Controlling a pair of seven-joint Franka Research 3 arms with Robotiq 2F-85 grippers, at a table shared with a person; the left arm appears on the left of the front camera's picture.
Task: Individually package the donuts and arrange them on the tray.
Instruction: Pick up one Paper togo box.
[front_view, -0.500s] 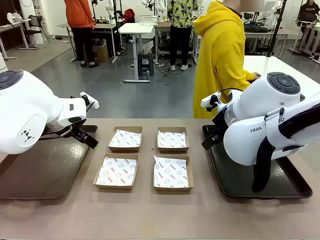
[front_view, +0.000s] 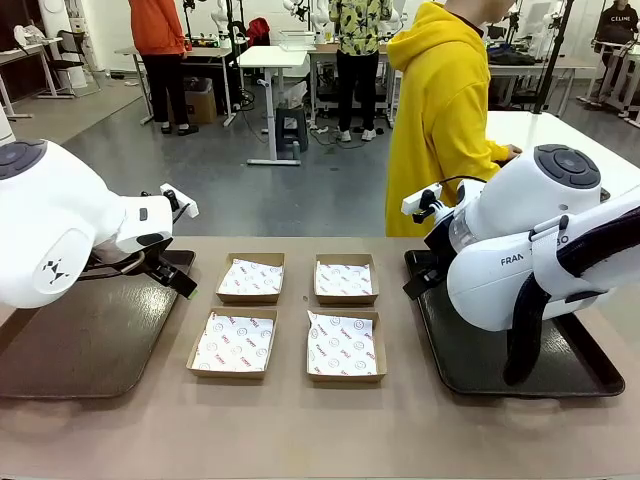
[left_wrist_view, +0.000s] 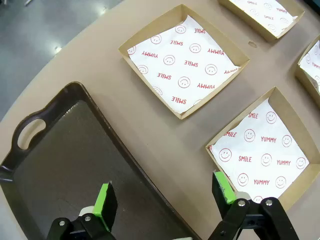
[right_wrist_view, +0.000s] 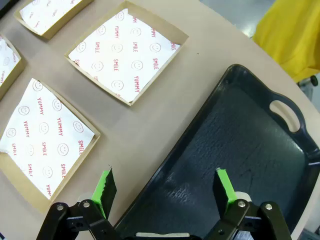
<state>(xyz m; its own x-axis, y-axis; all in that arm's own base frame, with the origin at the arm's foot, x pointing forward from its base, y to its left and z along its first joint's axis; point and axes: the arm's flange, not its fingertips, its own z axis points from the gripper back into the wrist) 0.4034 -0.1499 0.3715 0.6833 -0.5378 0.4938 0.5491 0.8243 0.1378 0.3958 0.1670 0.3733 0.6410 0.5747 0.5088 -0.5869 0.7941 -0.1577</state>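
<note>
Boxes (front_view: 232, 376), brown cardboard, hold smiley-printed white paper (front_view: 341, 345).

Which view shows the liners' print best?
Left wrist view: SMILE and YUMMY read nearly upright on the near liner. The right wrist view shows the words sideways; in the front view they are too small to read.

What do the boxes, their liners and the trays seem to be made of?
The boxes look like matte brown cardboard, with folded walls. The liners look like thin white paper with red print, corners curling; perhaps greaseproof. The trays are dark, probably moulded plastic: faint sheen, rounded rim, cut-out handle.
</note>
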